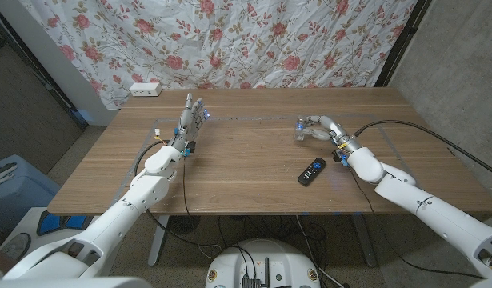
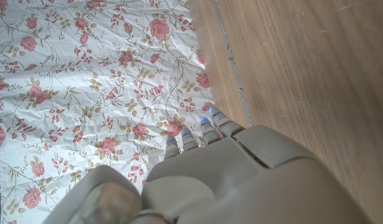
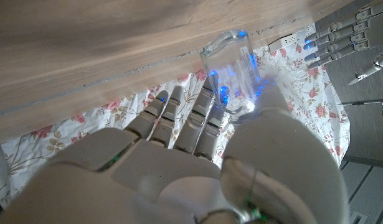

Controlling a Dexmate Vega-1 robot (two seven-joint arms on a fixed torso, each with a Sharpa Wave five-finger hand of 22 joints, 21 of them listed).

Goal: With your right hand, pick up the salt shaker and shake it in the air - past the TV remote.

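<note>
A small clear glass salt shaker [image 1: 301, 131] stands past the black TV remote [image 1: 312, 170], toward the far side of the table. My right hand [image 1: 321, 130] wraps around the shaker from the right. In the right wrist view the shaker [image 3: 236, 71] sits between the thumb and the fingers [image 3: 179, 118] of my right hand [image 3: 197, 162]. I cannot tell whether its base touches the wood. My left hand [image 1: 190, 120] is held level at the left of the table, fingers apart and pointing forward to the curtain, holding nothing. The left wrist view looks along its palm [image 2: 241, 180].
A white power strip [image 1: 146, 90] lies at the table's far left edge, before the floral curtain [image 1: 254, 40]. Black cables run from both arms over the table's sides. A blue bin [image 1: 10, 188] stands on the floor to the left. Bare wood [image 1: 246, 160] lies between the hands.
</note>
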